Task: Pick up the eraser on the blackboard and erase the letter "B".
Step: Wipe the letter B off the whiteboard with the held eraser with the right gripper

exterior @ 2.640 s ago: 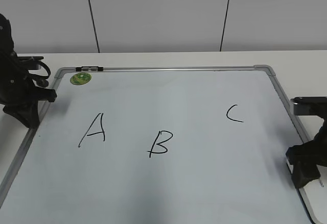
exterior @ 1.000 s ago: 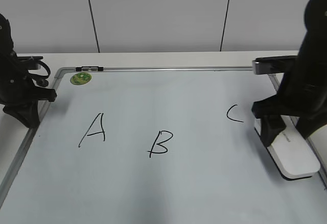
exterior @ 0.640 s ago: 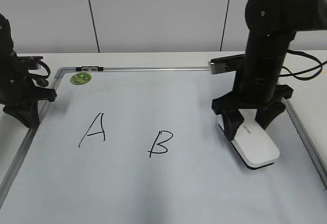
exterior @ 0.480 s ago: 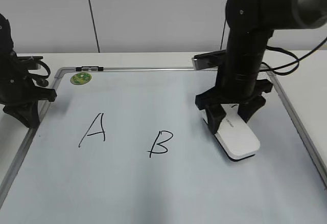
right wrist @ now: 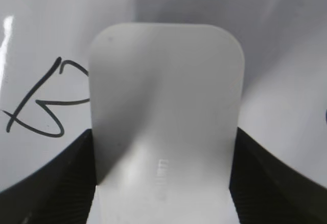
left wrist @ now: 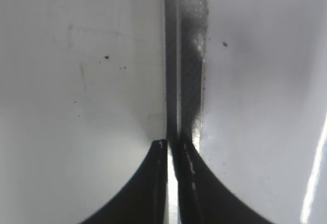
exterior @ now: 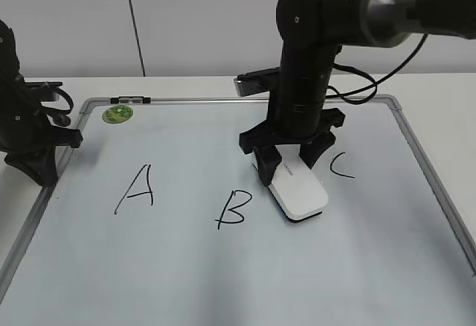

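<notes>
The blackboard (exterior: 186, 281) is a white dry-erase board with a grey frame and a green sticker (exterior: 117, 114). Black letters "A" (exterior: 136, 188), "B" (exterior: 233, 209) and "C" (exterior: 341, 165) are drawn on it. My right gripper (exterior: 290, 164) is shut on the white eraser (exterior: 299, 192), which is just above the board just right of the "B". In the right wrist view the eraser (right wrist: 166, 101) fills the middle between the jaws (right wrist: 163, 183), with the "B" (right wrist: 46, 106) at its left. My left gripper (exterior: 39, 168) is shut and empty at the board's left edge.
The left wrist view shows the board's grey frame strip (left wrist: 191, 55) running straight ahead of the shut jaws (left wrist: 172, 147). A white table (exterior: 439, 95) surrounds the board, with a panelled wall behind. The right arm's cable hangs near the board's far right corner (exterior: 387, 103).
My right gripper has carried the eraser leftward across the board, from the right edge past the "C" to just right of the "B". The left arm has not moved.
</notes>
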Controlling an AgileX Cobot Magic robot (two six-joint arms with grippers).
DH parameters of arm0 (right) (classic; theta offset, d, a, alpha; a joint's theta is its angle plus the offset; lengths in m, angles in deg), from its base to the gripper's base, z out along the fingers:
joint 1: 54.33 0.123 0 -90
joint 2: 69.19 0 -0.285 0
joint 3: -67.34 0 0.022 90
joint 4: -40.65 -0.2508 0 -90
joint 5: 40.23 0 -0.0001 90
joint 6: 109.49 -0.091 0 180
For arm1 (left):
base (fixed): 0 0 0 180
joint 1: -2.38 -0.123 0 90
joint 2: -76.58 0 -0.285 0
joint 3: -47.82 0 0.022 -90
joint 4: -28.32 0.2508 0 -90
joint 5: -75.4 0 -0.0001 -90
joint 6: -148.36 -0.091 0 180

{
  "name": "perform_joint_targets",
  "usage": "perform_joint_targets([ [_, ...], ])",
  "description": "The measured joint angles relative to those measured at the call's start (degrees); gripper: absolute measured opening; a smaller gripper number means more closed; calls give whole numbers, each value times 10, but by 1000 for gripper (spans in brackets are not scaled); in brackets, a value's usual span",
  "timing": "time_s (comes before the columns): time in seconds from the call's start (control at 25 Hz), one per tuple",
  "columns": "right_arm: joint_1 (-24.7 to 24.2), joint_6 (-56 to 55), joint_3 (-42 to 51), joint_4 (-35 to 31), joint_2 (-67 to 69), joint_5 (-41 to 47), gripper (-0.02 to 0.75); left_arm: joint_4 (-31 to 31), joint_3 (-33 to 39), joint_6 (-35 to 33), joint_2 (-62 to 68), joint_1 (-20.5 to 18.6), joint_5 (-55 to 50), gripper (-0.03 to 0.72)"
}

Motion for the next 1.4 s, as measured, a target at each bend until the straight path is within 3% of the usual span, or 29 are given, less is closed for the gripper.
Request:
perform_joint_targets([
  [0.88,9,0,-7,-20,30,3,530,0,0,0,0,0,0,24],
  [1.4,51,0,-17,13,41,7,530,-5,0,0,0,0,0,23],
])
